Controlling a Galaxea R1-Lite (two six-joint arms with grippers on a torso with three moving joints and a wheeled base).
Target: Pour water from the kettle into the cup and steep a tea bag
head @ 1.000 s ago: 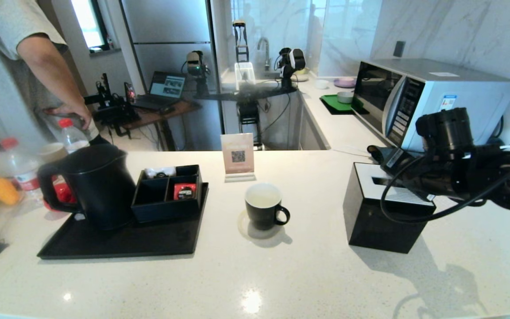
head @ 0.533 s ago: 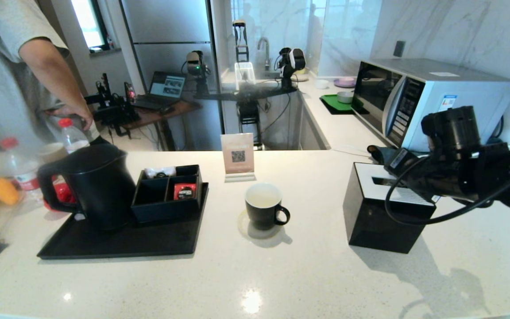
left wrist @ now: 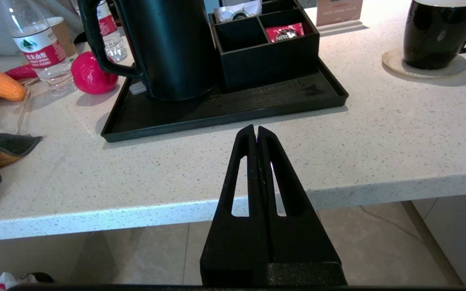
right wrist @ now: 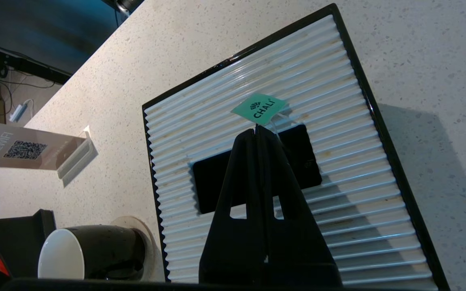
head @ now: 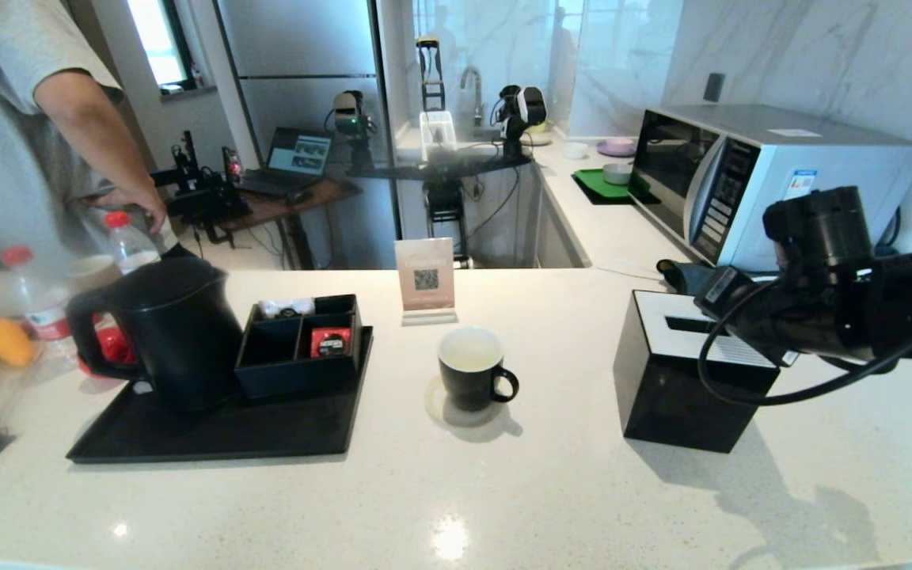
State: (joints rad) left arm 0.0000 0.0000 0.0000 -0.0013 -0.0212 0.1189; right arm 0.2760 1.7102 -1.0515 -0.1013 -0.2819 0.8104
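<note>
The tall black kettle point(head: 179, 332) point(left wrist: 176, 44) stands on the black tray point(head: 210, 435) at the left. On a coaster mid-counter sits the black cup point(head: 469, 368) point(left wrist: 435, 32) point(right wrist: 91, 252), white inside. My right gripper point(head: 666, 271) point(right wrist: 256, 127) hovers above the black tissue box point(head: 678, 380), shut, with a green tea bag tag point(right wrist: 259, 108) and its string at the fingertips. The bag itself is hidden. My left gripper point(left wrist: 256, 128) is shut and empty, low in front of the counter edge, facing the tray.
A black organiser point(head: 298, 348) with sachets shares the tray. Behind the cup stands a QR sign point(head: 425, 281). The microwave point(head: 773, 174) is at the back right. Water bottles point(head: 127, 241) and a person point(head: 20, 119) are at the far left.
My right arm has drifted a little to the right and back, away from the cup. Kettle, cup and left gripper have not moved.
</note>
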